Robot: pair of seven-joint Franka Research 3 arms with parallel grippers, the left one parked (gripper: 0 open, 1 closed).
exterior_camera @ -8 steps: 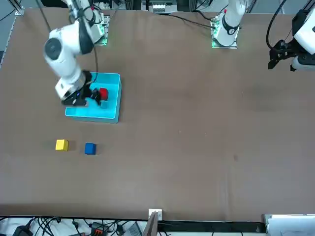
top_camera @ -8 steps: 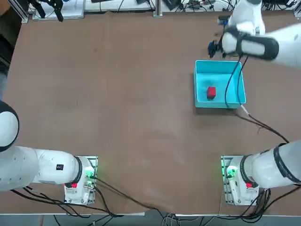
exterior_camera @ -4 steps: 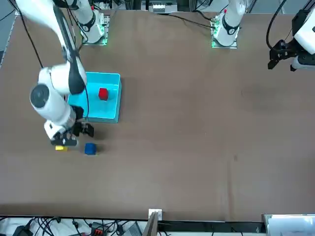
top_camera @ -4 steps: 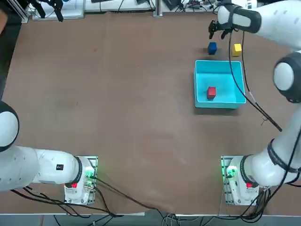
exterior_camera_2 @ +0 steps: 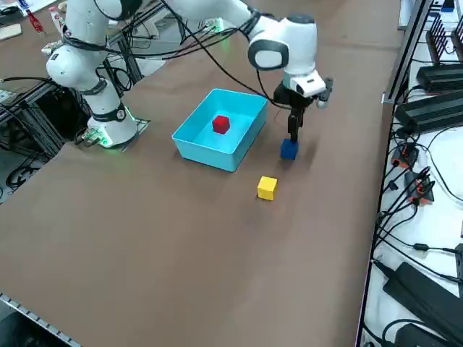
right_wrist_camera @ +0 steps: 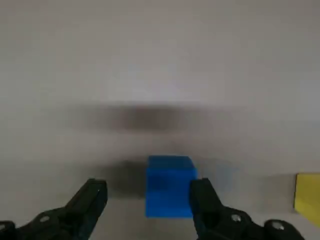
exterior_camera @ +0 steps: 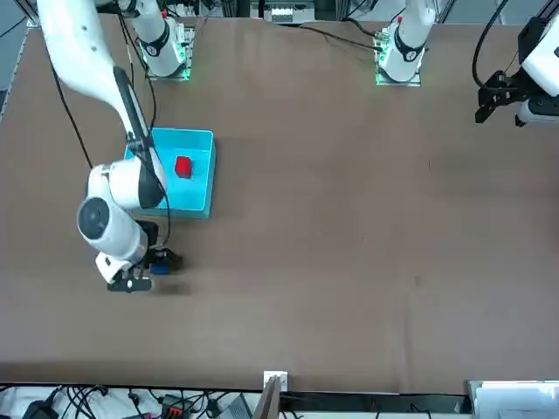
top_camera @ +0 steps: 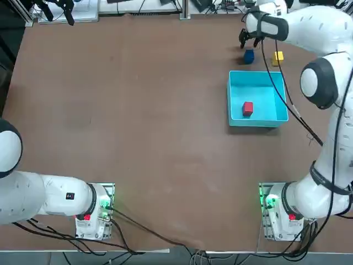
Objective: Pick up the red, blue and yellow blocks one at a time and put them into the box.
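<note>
Right gripper point(right_wrist_camera: 147, 200) is down low over the blue block point(right_wrist_camera: 169, 185), fingers spread open; the block sits below them, closer to one finger point(right_wrist_camera: 202, 202) than the other, with nothing clamped. From the side, the gripper point(exterior_camera_2: 293, 134) hangs straight above the blue block point(exterior_camera_2: 289, 149) on the desk point(exterior_camera_2: 145, 238), just beyond the box point(exterior_camera_2: 217, 134). The yellow block point(exterior_camera_2: 267, 187) rests beside the blue one, a little apart. The red block point(top_camera: 247, 108) lies inside the box point(top_camera: 257, 99), on its floor.
</note>
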